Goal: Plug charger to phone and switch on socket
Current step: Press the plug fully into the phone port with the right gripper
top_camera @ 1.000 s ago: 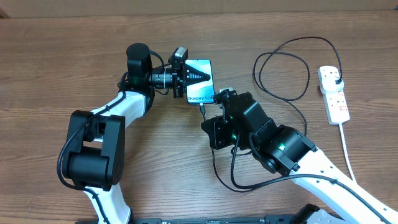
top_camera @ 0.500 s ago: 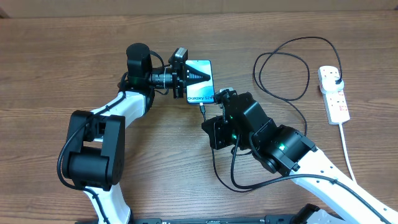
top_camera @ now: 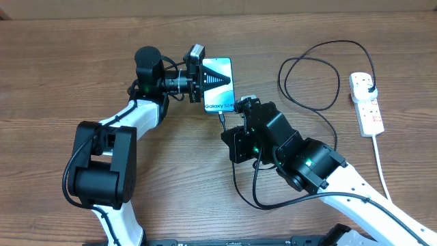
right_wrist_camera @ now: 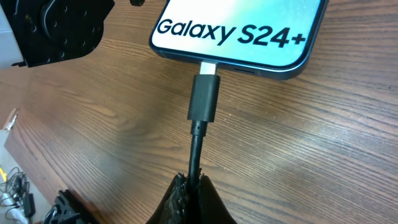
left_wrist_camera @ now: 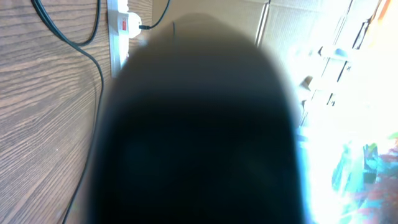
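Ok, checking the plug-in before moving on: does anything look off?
Yes: where the thin black cable meets the bottom edge of the teal-screened smartphone, a silver strip of its connector tip shows, so it looks not fully seated. The right tool pinches the cable just behind.

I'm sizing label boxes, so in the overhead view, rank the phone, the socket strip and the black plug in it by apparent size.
1. phone: widest and covers the most area, but only narrowly, since the strip looks slightly longer.
2. socket strip.
3. black plug: clearly smallest.
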